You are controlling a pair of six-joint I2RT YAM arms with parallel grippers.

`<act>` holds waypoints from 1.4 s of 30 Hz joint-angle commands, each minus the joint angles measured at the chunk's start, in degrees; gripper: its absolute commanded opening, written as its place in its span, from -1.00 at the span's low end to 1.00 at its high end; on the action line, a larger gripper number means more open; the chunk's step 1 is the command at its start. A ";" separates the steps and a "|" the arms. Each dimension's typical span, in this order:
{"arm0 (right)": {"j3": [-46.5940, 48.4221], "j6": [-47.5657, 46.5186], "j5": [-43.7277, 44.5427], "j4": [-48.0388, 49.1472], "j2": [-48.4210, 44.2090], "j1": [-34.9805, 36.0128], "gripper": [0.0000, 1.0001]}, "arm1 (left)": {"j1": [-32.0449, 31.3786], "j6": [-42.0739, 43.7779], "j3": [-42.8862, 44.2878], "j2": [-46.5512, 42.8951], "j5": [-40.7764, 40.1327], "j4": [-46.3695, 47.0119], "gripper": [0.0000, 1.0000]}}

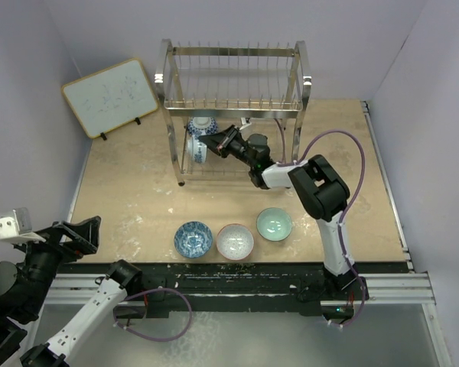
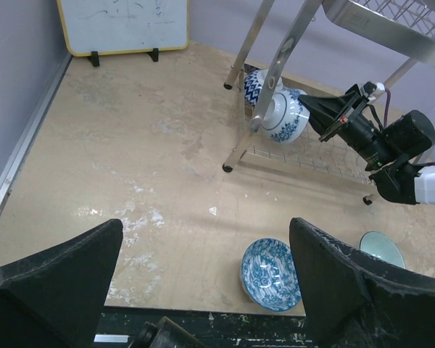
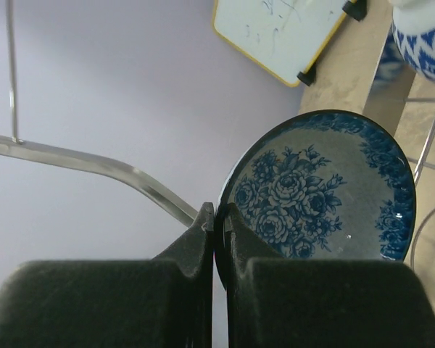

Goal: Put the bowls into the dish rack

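Observation:
My right gripper point(image 1: 218, 141) point(image 3: 219, 210) reaches into the lower tier of the silver wire dish rack point(image 1: 233, 52). It is shut on the rim of a blue floral bowl point(image 3: 319, 188) point(image 1: 203, 125) point(image 2: 283, 112), held on edge. A blue zigzag bowl point(image 3: 424, 36) point(image 1: 198, 152) point(image 2: 252, 81) stands in the rack beside it. On the table near the front lie a blue-patterned bowl point(image 1: 193, 238) point(image 2: 270, 274), a pale bowl with reddish rim point(image 1: 235, 241) and a mint green bowl point(image 1: 275, 224) point(image 2: 380, 249). My left gripper point(image 1: 78, 234) point(image 2: 206, 239) is open and empty at the near left edge. The pale bowl is red-patterned.
A wood-framed whiteboard point(image 1: 110, 96) point(image 2: 123, 22) leans at the back left. The rack's posts point(image 2: 286, 43) and wire point(image 3: 94, 165) stand close round the right gripper. Walls close in left, right and back. The right arm's cable point(image 1: 352, 153) loops over the table's right side.

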 commanded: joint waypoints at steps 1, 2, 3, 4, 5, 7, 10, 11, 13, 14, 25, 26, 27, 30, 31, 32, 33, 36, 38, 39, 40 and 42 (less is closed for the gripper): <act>4.64 3.25 2.02 11.52 -0.79 -1.07 -1.00 | 0.17 1.24 -0.40 1.86 0.35 1.26 0.98; 5.18 3.97 1.90 12.30 0.06 -1.29 -1.00 | 0.17 1.18 -0.51 1.90 0.44 1.40 0.98; 5.72 4.71 1.73 12.92 0.92 -1.30 -1.00 | 0.17 1.16 -0.69 1.87 0.48 1.52 0.98; 6.18 5.38 1.65 13.67 1.99 -1.36 -1.00 | 0.17 1.16 -0.70 1.90 0.46 1.56 0.98; 6.84 6.03 1.56 13.95 2.75 -1.37 -1.00 | 0.17 1.16 -0.72 1.86 0.49 1.55 0.98; 8.08 6.87 1.52 14.02 4.10 -1.42 -1.00 | 0.17 1.16 -0.61 1.90 0.45 1.42 0.98; 9.14 7.45 1.69 13.31 5.64 -1.46 -1.00 | 0.17 1.21 -0.36 1.85 0.26 1.14 0.98; 9.35 7.79 1.69 13.41 6.21 -1.50 -1.00 | 0.17 1.17 -0.27 1.88 0.14 1.04 0.98; 9.48 8.96 1.69 14.40 7.23 -1.46 -1.00 | 0.17 1.24 -0.14 1.85 0.01 1.10 0.98; 9.69 9.46 1.57 14.83 7.75 -1.51 -1.00 | 0.17 1.29 -0.12 1.92 0.05 1.14 0.98; 9.16 14.16 1.52 16.28 11.28 -2.21 -1.00 | 0.17 1.47 0.37 2.73 0.44 1.85 0.98; 8.47 13.85 1.80 15.75 11.14 -2.43 -1.00 | 0.17 1.43 0.39 2.73 0.44 1.77 0.98; 7.80 13.62 2.09 15.29 10.95 -2.74 -1.00 | 0.17 1.43 0.39 2.71 0.45 1.76 0.98; 5.78 13.52 2.74 14.93 10.90 -3.48 -1.00 | 0.12 1.44 0.13 2.58 0.49 1.81 0.98; 5.28 13.39 2.82 14.64 10.82 -3.74 -1.00 | 0.16 1.44 0.08 2.63 0.57 1.81 0.98; 4.76 12.97 3.00 14.29 10.68 -4.01 -0.99 | 0.16 1.43 0.06 2.64 0.65 1.79 0.98; 4.15 12.43 3.20 13.85 10.43 -4.17 -0.96 | 0.17 1.43 -0.02 2.72 0.62 1.76 0.98; 2.44 10.38 4.31 11.70 9.11 -4.56 -0.85 | 0.17 1.49 -0.28 2.74 0.78 1.99 0.98; 1.70 9.07 4.96 9.69 8.22 -4.84 -0.68 | 0.14 1.51 -0.56 2.77 0.92 2.17 0.98; 1.42 8.44 5.28 8.85 7.84 -4.95 -0.64 | 0.16 1.44 -0.70 2.76 1.01 2.35 0.98; 1.08 7.94 5.56 8.11 7.55 -5.09 -0.62 | 0.16 1.43 -0.79 2.76 1.05 2.46 0.98; 0.56 7.22 6.30 6.42 7.02 -5.31 -0.60 | 0.17 1.43 -1.06 2.78 1.22 2.55 0.98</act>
